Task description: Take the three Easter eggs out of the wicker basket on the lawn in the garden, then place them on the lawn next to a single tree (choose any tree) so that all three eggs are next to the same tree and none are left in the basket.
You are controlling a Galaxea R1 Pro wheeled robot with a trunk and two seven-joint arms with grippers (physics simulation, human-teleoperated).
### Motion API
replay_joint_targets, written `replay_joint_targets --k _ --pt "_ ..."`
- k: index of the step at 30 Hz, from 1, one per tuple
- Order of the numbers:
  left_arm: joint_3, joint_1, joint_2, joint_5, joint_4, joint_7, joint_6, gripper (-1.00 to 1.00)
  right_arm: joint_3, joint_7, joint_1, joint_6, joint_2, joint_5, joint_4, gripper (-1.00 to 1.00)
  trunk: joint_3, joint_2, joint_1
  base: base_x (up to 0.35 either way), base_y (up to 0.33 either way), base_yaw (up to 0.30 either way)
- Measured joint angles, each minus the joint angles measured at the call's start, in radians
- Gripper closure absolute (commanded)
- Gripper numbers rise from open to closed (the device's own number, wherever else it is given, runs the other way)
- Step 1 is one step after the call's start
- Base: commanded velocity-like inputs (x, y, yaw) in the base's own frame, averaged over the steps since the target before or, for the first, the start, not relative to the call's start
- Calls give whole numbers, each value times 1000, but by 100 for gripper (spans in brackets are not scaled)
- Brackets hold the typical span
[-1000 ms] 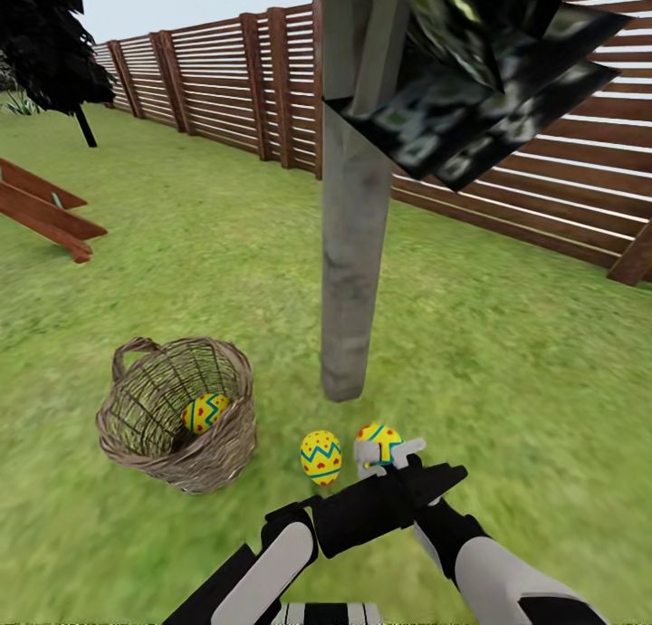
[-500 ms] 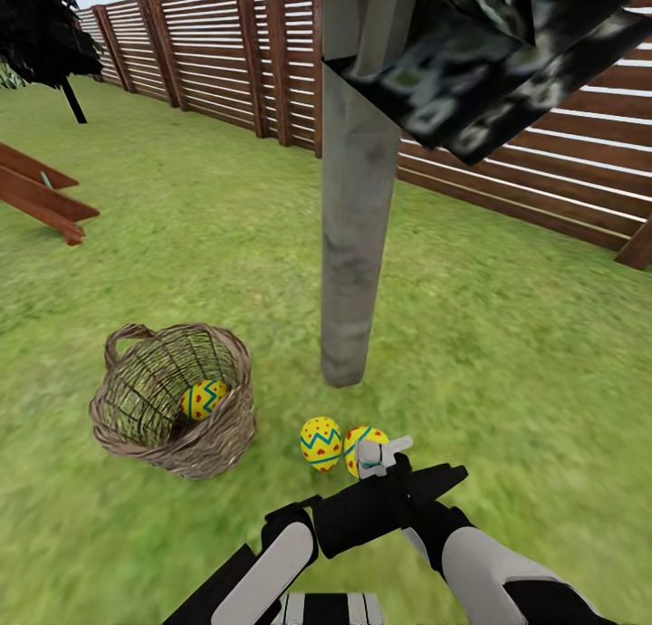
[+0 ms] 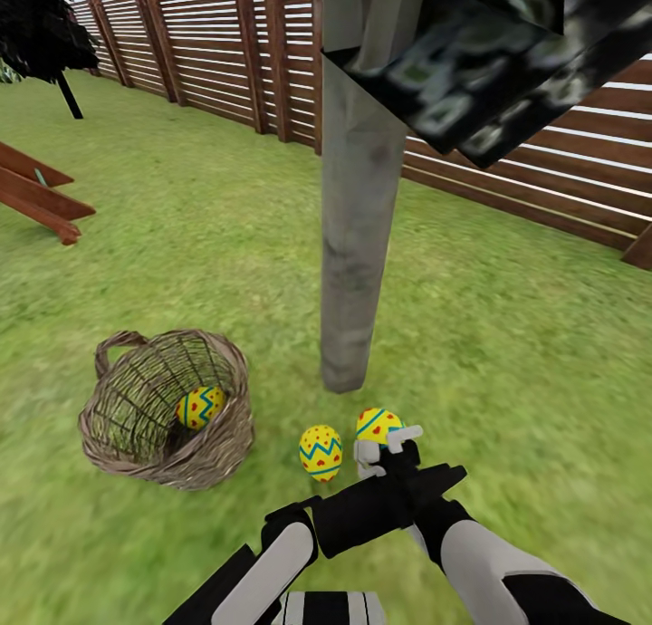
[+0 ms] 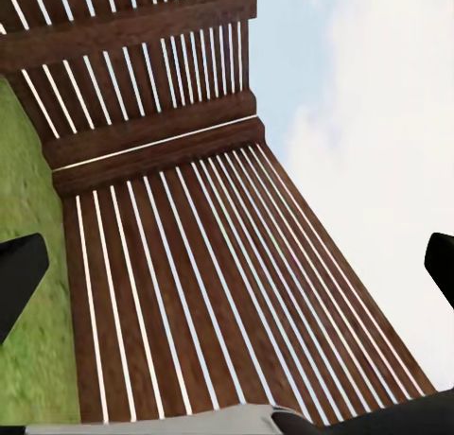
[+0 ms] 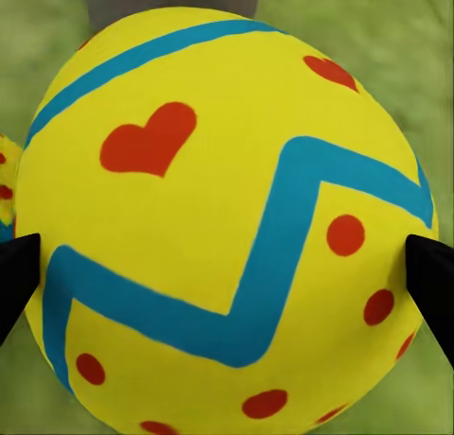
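Three yellow Easter eggs with blue zigzag bands in the head view. First egg [image 3: 200,407] inside the round brown-grey wicker basket [image 3: 217,444], lower left. Second egg [image 3: 321,452] on the green lawn [image 3: 507,353] near the foot of the pale grey tree trunk [image 3: 355,245]. Third egg [image 3: 378,423] clenched in the right tool [image 3: 385,444], lower centre, just beside the second. Closer in the right wrist view: third egg [image 5: 227,227] between both fingertips, red heart and dots plain. Left tool [image 4: 227,274] released, fingers wide apart, aimed at the brown slatted fence [image 4: 189,293] and sky. Right forearm reaching forward from lower right.
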Motion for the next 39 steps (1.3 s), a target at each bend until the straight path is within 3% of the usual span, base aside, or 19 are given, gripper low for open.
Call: replay_joint_targets --k 4,7,9,30,39 --pt "-1 0 0 0 -2 -1 0 -100 6 1 0 -2 2 2 3 100 0 0 0 4 0 0" --pt "-1 0 0 0 -2 0 0 -100 45 3 0 -4 2 3 5 100 -11 -1 2 0 0 0" --pt "-1 0 0 0 -3 0 0 -100 50 3 0 -5 2 4 6 100 -19 -1 2 0 0 0" --pt "-1 0 0 0 -3 0 0 -100 53 4 0 1 2 2 5 100 -100 -6 12 0 0 0" --pt "0 0 2 7 2 -2 0 -100 53 4 0 -3 2 1 6 100 -101 -6 11 182 0 0"
